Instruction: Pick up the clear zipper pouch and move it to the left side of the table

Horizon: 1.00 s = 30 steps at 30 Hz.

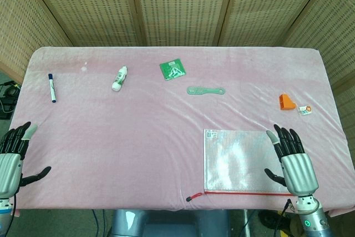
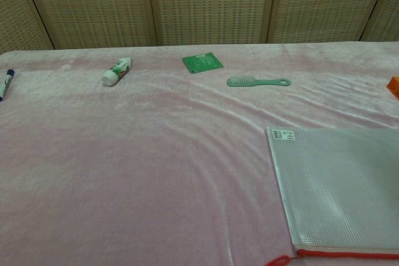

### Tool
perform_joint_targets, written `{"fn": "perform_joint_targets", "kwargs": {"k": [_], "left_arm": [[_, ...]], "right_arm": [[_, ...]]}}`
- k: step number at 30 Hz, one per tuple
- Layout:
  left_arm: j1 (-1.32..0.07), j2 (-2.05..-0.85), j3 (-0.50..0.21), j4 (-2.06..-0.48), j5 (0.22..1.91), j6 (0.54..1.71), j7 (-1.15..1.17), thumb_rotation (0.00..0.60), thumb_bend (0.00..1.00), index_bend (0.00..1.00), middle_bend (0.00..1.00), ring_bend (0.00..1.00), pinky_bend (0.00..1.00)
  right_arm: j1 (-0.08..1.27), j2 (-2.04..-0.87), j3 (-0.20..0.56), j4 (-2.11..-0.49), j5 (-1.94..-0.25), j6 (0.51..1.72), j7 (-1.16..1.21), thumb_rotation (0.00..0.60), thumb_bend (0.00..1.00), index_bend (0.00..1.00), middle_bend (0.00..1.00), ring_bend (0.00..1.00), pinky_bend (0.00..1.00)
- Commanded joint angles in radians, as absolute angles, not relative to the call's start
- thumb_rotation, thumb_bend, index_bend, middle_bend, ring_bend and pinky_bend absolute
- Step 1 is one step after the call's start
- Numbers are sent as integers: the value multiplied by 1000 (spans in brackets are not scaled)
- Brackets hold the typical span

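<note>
Left robot hand [image 1: 12,154] empty, fingers spread; right robot hand [image 1: 292,159] likewise.

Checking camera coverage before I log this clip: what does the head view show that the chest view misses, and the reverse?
Only the head view shows both hands, the left hand and the right hand, open at the near table edge, plus the whole orange block and a small tag beside it. The chest view shows the pouch's barcode label larger. Both show the clear zipper pouch, comb, green card, white bottle and marker.
</note>
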<state>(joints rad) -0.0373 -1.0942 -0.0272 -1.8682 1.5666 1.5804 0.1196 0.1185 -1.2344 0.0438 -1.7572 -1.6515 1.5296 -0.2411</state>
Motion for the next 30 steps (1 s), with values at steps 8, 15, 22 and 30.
{"fn": "perform_joint_targets", "kwargs": {"k": [8,15,22,30], "left_arm": [[-35,-1092,-31,-1869,1556,1580,113,600,0,0,0,0,0],[-38,-1094,-39,-1864,1544,1575,118,600,0,0,0,0,0],[-49,-1113,-45,-1859,1525,1555,164,600,0,0,0,0,0],[-67,-1131,-59,-1844,1473,1514,185,600,0,0,0,0,0]], "right_arm": [[136,-1227,44,-1758,-1655,1498,-244,600,0,0,129,129,0],[264,-1182,36,-1739,-1729,1324,-145,600,0,4,732,726,670],[471,-1136,42,-1820,-1718,1010,29,600,0,191,934,927,1000],[601,-1200,72,-1889,-1561,765,-24,600,175,409,981,975,1000]]}}
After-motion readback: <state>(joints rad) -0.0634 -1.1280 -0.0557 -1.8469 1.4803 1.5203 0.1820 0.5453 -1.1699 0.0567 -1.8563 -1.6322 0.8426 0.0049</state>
